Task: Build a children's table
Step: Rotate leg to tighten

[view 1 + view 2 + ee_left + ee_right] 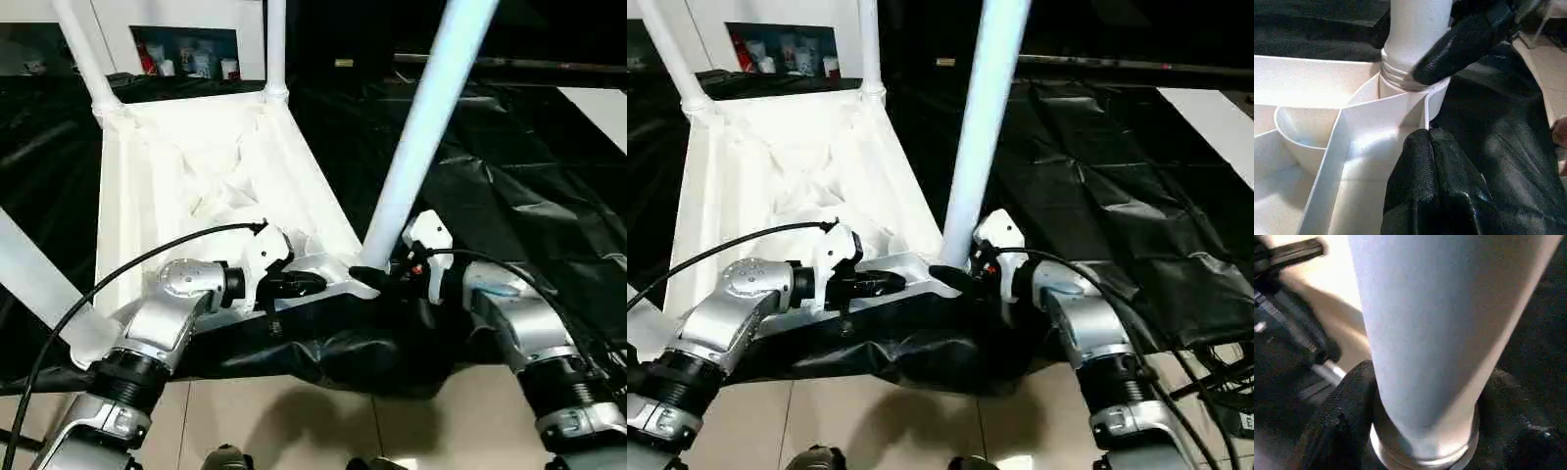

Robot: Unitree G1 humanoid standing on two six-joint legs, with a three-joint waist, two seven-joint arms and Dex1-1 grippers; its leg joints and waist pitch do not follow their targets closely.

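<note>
You can't see the top of the near leg (421, 127); the head view's upper edge cuts it off, as it does the two far legs (86, 54) standing at the tabletop's (167, 186) far corners. The fourth leg (39, 294), left of the tabletop, runs off the left edge. The near leg's foot, at the tabletop's corner socket (1400, 85), is partly covered by a black finger (1459, 44). Small items on a shelf (186, 54) beyond the tabletop are too small to identify.
</note>
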